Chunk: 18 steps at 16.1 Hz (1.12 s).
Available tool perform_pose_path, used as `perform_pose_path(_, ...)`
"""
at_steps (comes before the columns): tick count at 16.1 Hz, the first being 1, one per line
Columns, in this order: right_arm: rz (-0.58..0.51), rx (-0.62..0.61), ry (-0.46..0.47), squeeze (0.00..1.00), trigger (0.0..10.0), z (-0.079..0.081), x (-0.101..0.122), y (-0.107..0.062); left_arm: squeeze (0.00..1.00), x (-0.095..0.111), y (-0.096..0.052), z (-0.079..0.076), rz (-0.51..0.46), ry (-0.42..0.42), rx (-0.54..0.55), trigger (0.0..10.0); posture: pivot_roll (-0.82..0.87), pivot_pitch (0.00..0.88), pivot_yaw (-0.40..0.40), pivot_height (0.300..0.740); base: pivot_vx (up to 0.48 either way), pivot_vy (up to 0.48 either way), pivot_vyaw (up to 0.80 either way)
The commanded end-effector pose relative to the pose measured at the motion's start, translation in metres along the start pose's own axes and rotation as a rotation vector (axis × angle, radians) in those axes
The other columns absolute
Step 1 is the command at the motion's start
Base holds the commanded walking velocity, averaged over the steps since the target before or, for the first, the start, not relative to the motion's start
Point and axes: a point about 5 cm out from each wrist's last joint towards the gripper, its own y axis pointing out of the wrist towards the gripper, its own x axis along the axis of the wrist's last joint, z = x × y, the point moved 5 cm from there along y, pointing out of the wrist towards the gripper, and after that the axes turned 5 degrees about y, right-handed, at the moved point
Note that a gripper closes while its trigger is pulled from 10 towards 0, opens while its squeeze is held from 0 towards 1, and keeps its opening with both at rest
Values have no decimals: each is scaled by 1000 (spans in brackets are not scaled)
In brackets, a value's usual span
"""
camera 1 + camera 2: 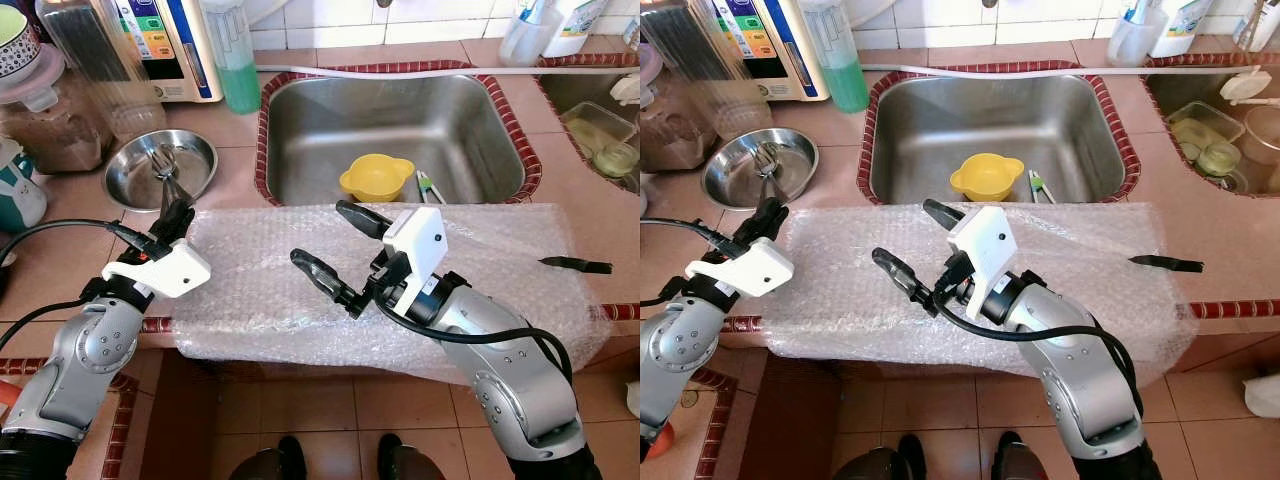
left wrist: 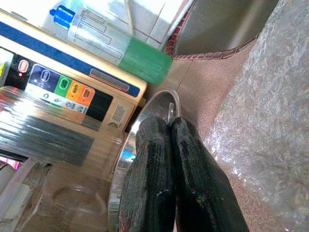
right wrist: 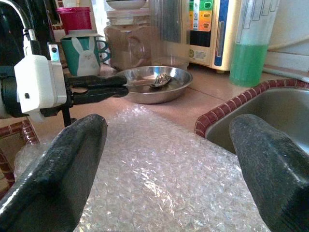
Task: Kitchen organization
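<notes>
A crinkled sheet of clear bubble wrap (image 1: 300, 270) is lying across the terracotta-tiled bench (image 1: 225, 135), just in front of the stainless steel sink (image 1: 470, 120), its front edge drooping over the bench lip. A yellow plastic bowl (image 1: 376, 178) with small ear-like handles is sitting in the sink beside a green-and-white utensil too small to identify. A shallow round steel dish (image 1: 160, 168) is holding cutlery that is hard to make out. A slim black object (image 1: 576, 265) is resting on the wrap's far right edge, unclear in kind. The right gripper (image 1: 335, 250) is hovering over the wrap with its fingers spread wide, holding nothing. The left gripper (image 1: 172, 215) is hanging at the wrap's left edge near the dish, its fingers (image 2: 159, 188) pressed together on a cutlery handle.
</notes>
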Motion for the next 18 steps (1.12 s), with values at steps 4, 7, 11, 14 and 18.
perform_pose_path(4,-6,17,-15,0,10000,6,2,0,0,-1,-3,7,-4,29,39,0,-59,265,75,740,0,0,0)
perform_pose_path(7,-10,15,-19,0,10000,5,2,0,0,9,-2,27,-45,34,149,0,-60,264,73,740,0,0,0)
perform_pose_path(11,-11,14,-23,0,10000,4,3,1,0,21,-4,43,-97,47,249,0,-60,262,74,740,0,0,0)
perform_pose_path(14,-10,8,-22,0,10000,3,2,1,0,31,-4,54,-126,18,317,0,-60,261,75,740,0,0,0)
perform_pose_path(18,-19,-113,36,0,10000,-19,-1,1,0,62,1,60,-199,-70,375,0,-60,258,71,740,0,0,0)
